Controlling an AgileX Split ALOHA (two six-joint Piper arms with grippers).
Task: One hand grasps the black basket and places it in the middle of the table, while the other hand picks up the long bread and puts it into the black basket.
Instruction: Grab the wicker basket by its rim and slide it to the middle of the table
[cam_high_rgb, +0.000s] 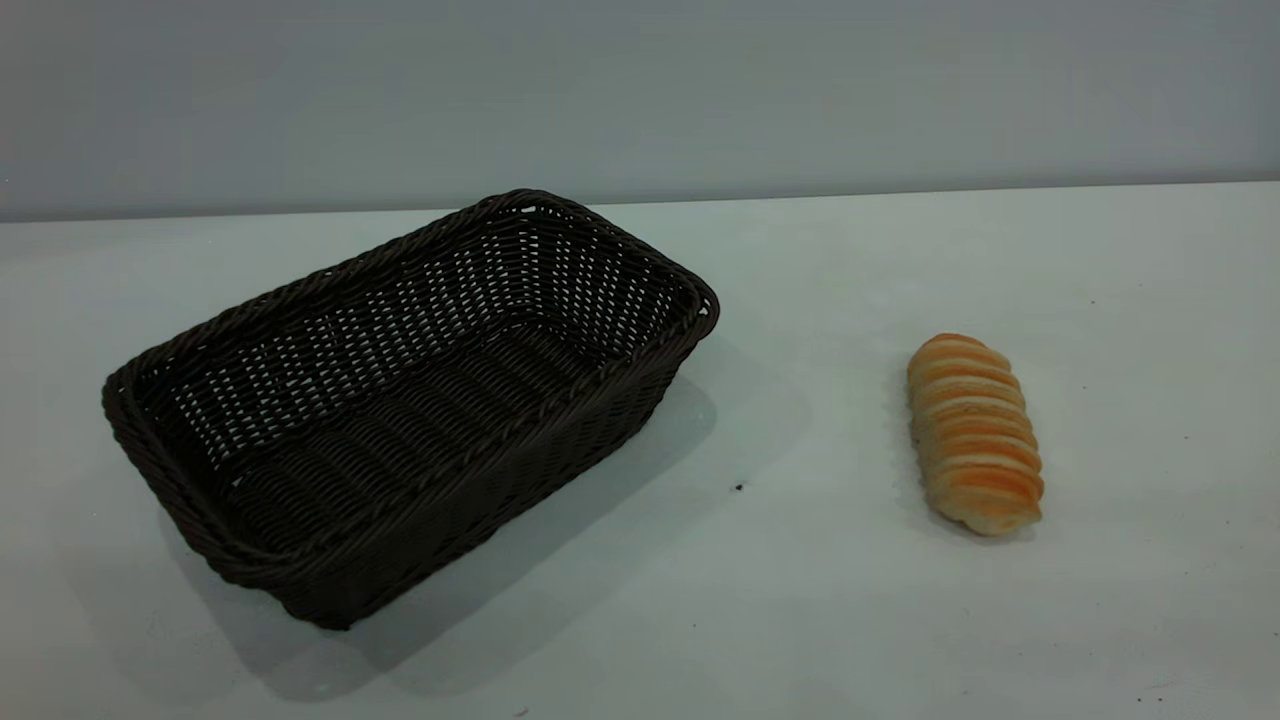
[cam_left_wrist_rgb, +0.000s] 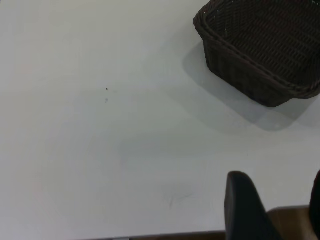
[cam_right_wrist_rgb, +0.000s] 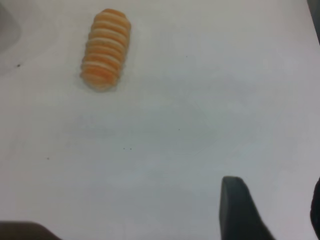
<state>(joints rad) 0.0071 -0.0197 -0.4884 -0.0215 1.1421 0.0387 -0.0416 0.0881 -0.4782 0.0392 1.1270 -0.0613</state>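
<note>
The black basket (cam_high_rgb: 400, 400) stands empty on the left part of the white table (cam_high_rgb: 780, 620), set at an angle. It also shows in the left wrist view (cam_left_wrist_rgb: 260, 50), far from my left gripper (cam_left_wrist_rgb: 277, 200), which is open with nothing between its fingers (cam_left_wrist_rgb: 245, 210), over the table's near edge. The long bread (cam_high_rgb: 972, 432) lies on the table at the right, ridged top up. In the right wrist view the bread (cam_right_wrist_rgb: 106, 49) lies well away from my right gripper (cam_right_wrist_rgb: 272, 205), which is open and empty. Neither gripper appears in the exterior view.
A grey wall (cam_high_rgb: 640, 90) runs behind the table. A few tiny dark specks (cam_high_rgb: 739, 487) lie between basket and bread. A brown strip beyond the table's edge (cam_left_wrist_rgb: 290, 220) shows under my left gripper.
</note>
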